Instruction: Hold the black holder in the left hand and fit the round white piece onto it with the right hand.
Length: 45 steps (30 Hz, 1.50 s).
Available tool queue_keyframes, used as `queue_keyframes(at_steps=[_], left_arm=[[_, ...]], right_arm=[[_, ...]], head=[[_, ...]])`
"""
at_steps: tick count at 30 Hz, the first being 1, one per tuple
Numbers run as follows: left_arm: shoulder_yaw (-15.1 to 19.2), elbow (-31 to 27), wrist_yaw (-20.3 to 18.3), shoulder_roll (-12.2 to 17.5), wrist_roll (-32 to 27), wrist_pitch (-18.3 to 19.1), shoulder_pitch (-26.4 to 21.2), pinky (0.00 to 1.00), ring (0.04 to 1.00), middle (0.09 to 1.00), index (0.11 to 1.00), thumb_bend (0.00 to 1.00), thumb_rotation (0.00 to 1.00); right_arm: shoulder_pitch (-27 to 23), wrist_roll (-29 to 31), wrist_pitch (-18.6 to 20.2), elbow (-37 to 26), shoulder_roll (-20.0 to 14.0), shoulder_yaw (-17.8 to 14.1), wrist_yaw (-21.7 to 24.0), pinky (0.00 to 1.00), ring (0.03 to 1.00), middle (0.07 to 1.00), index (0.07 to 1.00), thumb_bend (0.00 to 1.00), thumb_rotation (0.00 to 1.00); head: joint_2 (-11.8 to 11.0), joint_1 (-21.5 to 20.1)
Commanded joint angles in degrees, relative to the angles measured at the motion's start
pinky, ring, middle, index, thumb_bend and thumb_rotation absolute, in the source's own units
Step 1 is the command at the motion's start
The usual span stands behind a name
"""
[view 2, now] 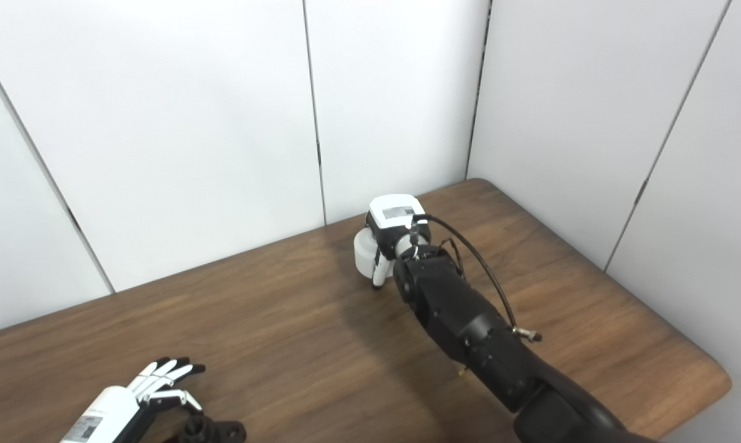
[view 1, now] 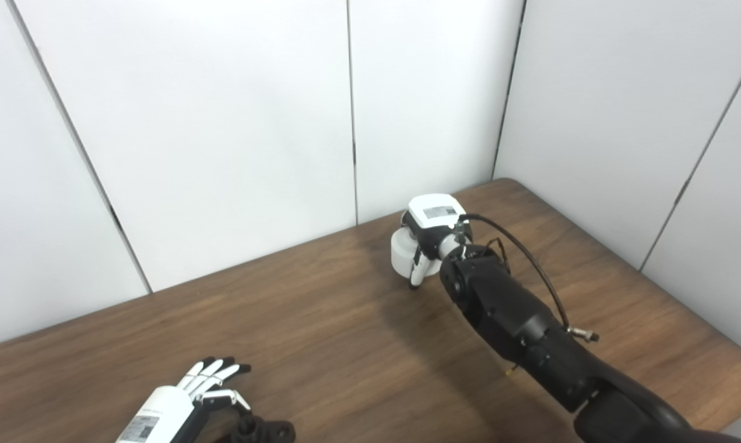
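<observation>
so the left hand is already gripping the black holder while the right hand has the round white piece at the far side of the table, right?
Not quite. In the left eye view the left hand is open beside the black holder, not gripping it. The right hand does have the round white piece at the table's far side.

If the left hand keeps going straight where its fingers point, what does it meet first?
Probably nothing soon: the left hand points up and right over bare table. The black holder lies beside and below it, off that line. The right hand with the white piece is far off.

Wood-grain brown table [view 1: 321, 320], white round piece [view 1: 402, 251], black holder [view 1: 264, 429]
</observation>
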Motion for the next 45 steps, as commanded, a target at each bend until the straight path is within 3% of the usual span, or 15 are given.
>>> queue_keyframes(at_steps=[1, 11, 18, 24, 34, 45], left_arm=[[-1.5, 1.8, -6.6, 3.8, 4.1, 3.3, 3.6, 0.93, 0.937, 0.892, 0.486, 0.52, 0.06], [-1.8, -3.8, -11.4, 3.2, 4.0, 8.5, 4.3, 0.85, 0.916, 0.89, 0.487, 0.52, 0.06], [-2.5, -1.8, -8.2, 1.5, 5.8, 7.9, 4.6, 0.83, 0.913, 0.884, 0.486, 0.52, 0.06], [-3.7, 0.1, -7.1, 0.0, 7.5, 8.9, 3.9, 0.86, 0.936, 0.905, 0.486, 0.52, 0.07], [-4.8, 1.3, -8.9, -3.6, 7.6, 13.3, 2.2, 0.95, 0.986, 0.94, 0.487, 0.52, 0.07], [-5.3, 4.9, -7.9, -6.7, 8.2, 15.0, -0.7, 0.94, 0.99, 0.946, 0.484, 0.52, 0.07]], right_arm=[[-1.7, 0.8, -1.0, -2.8, -1.8, -0.6, -2.2, 0.84, 0.775, 0.712, 0.483, 0.52, 0.14], [2.3, 3.9, -4.2, -13.4, -3.0, -1.1, -2.5, 0.78, 0.755, 0.702, 0.482, 0.52, 0.14], [5.4, 5.5, -6.2, -23.5, -2.8, -0.9, 1.0, 0.68, 0.728, 0.71, 0.481, 0.52, 0.14], [7.4, 6.6, -9.0, -29.6, -2.8, -0.7, 3.1, 0.7, 0.739, 0.726, 0.481, 0.53, 0.14], [8.9, 11.0, -14.3, -35.4, -3.7, -1.7, 7.1, 0.7, 0.755, 0.73, 0.481, 0.53, 0.14], [8.4, 14.8, -15.8, -39.4, -2.9, -1.8, 13.5, 0.69, 0.769, 0.74, 0.48, 0.53, 0.14]], head=[[0.3, 1.1], [2.7, 10.6], [4.3, 18.1], [6.2, 25.4], [11.2, 35.5], [14.3, 40.9]])
